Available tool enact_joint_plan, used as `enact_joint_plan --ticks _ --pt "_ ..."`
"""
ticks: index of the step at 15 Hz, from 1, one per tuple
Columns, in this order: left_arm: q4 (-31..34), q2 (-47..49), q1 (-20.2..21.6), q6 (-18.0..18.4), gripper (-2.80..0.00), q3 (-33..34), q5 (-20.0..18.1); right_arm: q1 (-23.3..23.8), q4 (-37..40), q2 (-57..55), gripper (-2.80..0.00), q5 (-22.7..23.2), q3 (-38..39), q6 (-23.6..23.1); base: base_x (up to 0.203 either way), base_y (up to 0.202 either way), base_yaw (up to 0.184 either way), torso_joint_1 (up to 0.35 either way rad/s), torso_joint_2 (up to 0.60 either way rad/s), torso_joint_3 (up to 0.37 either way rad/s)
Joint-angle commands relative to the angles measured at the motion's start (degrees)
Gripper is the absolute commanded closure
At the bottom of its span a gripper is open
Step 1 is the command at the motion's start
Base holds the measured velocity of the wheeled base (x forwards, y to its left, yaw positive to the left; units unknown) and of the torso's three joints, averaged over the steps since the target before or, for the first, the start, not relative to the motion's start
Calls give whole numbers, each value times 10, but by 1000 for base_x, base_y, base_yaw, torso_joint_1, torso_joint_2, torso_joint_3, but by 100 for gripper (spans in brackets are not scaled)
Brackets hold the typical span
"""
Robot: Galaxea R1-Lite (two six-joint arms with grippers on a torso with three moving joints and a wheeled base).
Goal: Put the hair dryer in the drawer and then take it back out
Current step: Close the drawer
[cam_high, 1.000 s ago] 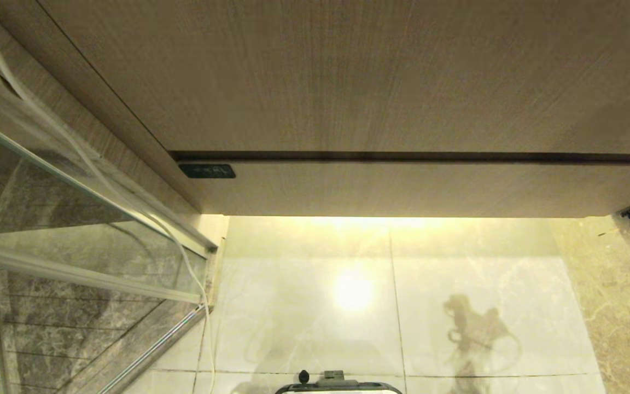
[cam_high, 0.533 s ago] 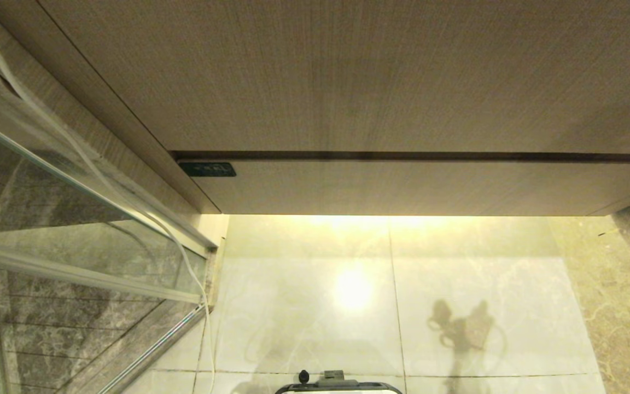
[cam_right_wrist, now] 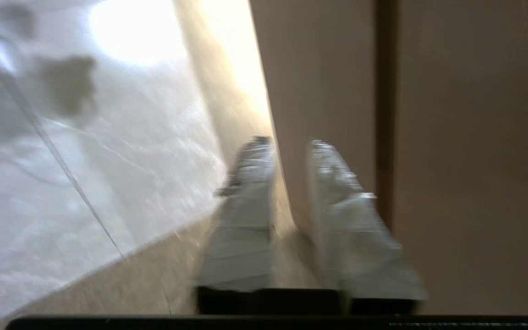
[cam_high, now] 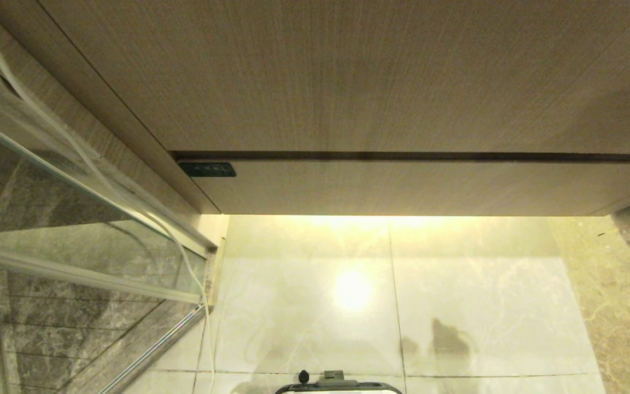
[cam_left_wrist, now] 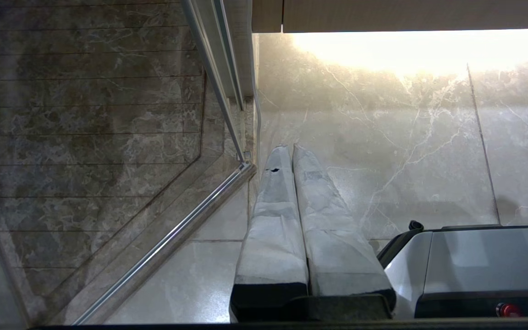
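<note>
Now, the right tool [cam_right_wrist: 288, 143] had its two pale padded fingers slightly parted, a clear gap between them and nothing in it. It hung just off the end of the wide, flat, light-brown wood-grain drawer [cam_high: 402, 189], in a blur. A second before, it had shown black and white at the right edge of the head view, right at that drawer's end. By now it had pulled out of that view almost entirely, leaving only a pale smear at the edge.

And the drawer front had gone back! Its left corner had stood a little proud of the cabinet side, and now it sat further in, under the taller wood-grain panel [cam_high: 348, 71]. A thin dark gap ran between the two. The tool's grey shadow [cam_high: 446, 339] on the glossy pale marble floor [cam_high: 304, 306] had shrunk to a stub.

For the task, that looked like the drawer pushed shut and the tool let go. The small white hair dryer appeared in no view; whether it lay inside could not be told. If it did, the drawer would need opening again.

The left tool [cam_left_wrist: 291, 149] hung parked with its fingers pressed together, aimed at the floor beside the glass shower door [cam_high: 47, 191].

As for writing, a small dark rectangular label [cam_high: 206, 169] sat at the drawer front's upper left. Its pale characters were too small to read.
</note>
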State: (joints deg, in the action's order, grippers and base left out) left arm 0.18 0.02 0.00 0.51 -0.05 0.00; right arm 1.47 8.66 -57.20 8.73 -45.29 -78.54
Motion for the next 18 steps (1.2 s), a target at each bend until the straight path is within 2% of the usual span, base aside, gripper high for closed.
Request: enact_joint_plan --ticks 1,3,5,8,10,13,18 --pt "0 0 0 0 0 0 0 -14 40 27 -280 45 -12 -7 0 0 0 0 0 0" --pt "0 0 0 0 0 0 0 -16 45 8 -280 44 -15 28 0 0 0 0 0 0" --pt "0 0 0 0 0 0 0 -37 45 -30 -280 41 -25 65 0 0 0 0 0 0" --pt "0 0 0 0 0 0 0 -77 25 -85 -280 34 -40 85 0 0 0 0 0 0" --pt "0 0 0 0 0 0 0 -90 8 -126 -280 78 -39 121 0 0 0 0 0 0" --pt "0 0 0 0 0 0 0 -91 -50 -183 -280 95 -35 134 0 0 0 0 0 0" --pt "0 0 0 0 0 0 0 -89 -159 -246 -280 127 -20 125 0 0 0 0 0 0"
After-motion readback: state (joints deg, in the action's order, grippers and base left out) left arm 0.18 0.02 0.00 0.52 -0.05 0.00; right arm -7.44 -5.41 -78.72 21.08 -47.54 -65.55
